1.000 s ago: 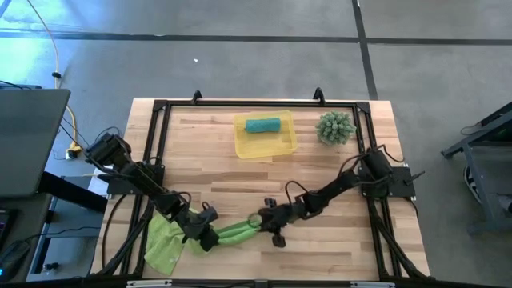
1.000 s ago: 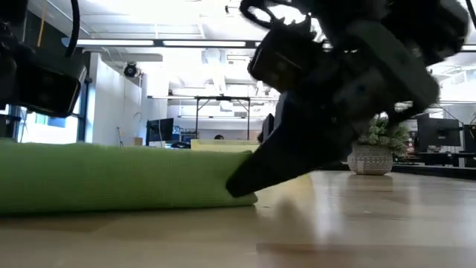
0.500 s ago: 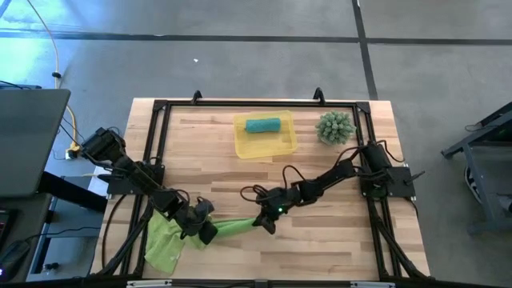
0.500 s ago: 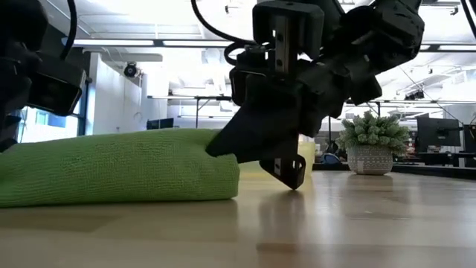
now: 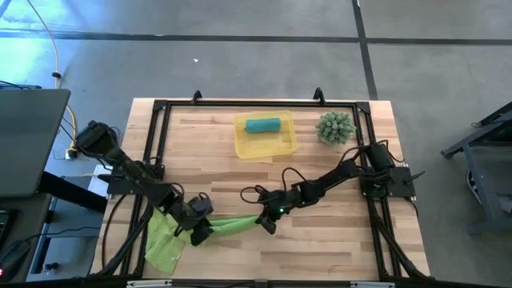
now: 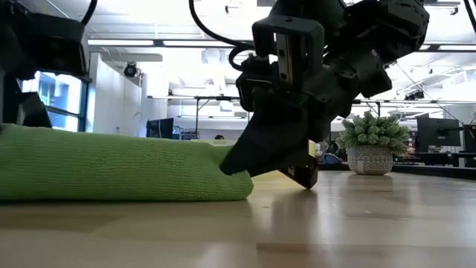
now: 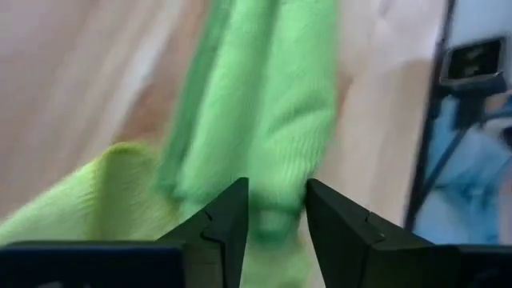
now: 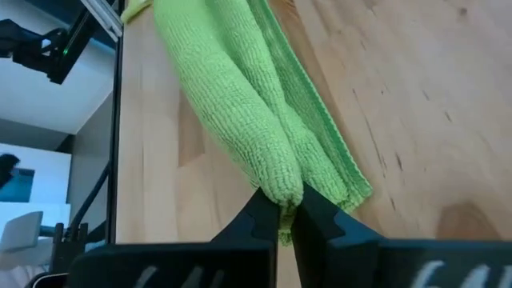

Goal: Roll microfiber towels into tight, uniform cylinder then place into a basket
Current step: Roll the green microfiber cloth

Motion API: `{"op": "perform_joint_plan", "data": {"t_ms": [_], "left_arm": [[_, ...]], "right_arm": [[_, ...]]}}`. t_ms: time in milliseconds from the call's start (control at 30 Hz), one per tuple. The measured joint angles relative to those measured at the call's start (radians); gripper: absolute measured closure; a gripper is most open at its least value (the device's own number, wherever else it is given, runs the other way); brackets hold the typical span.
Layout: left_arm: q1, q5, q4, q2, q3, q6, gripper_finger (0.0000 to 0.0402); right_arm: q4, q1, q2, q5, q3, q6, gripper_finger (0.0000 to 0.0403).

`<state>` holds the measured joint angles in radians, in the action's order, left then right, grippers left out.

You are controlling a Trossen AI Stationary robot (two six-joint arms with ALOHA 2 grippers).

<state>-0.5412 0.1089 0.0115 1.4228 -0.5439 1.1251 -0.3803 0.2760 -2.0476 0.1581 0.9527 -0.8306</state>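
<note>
Teal towel roll (image 5: 262, 125) in yellow basket (image 5: 286, 145) (right pincer (image 5: 264, 221) pinched on lime-green towel (image 5: 232, 226), left pincer (image 5: 198, 234) parted around it)

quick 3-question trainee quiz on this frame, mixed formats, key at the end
1. True or false: the yellow basket already holds a rolled teal towel.
2. Which gripper pinches the end of the lime-green towel on the table? A) right gripper B) neither
3. Fill in: the left gripper has a finger on each side of the same towel's middle part, with its fingers ____.

Key: 1 true. 2 A. 3 apart (a gap shows between its fingers and the cloth, so it is not clamped).
</note>
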Motion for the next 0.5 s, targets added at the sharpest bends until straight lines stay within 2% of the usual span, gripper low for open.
{"op": "perform_joint_plan", "data": {"t_ms": [167,233,367,500], "left_arm": [[0.000,0.003,0.242,-0.128,0.000,-0.011,0.0287],[-0.001,0.021,0.267,-0.184,0.001,-0.010,0.0287],[-0.036,0.149,0.139,-0.270,0.000,-0.101,0.0287],[-0.093,0.272,-0.065,-0.247,-0.002,-0.304,0.0287]], "right_arm": [[0.006,0.000,0.001,0.000,0.000,-0.002,0.0401],[0.005,0.000,0.001,0.000,0.000,-0.003,0.0401],[0.005,0.000,0.001,0.000,0.000,-0.003,0.0401],[0.005,0.000,0.001,-0.001,0.000,-0.001,0.0401]]}}
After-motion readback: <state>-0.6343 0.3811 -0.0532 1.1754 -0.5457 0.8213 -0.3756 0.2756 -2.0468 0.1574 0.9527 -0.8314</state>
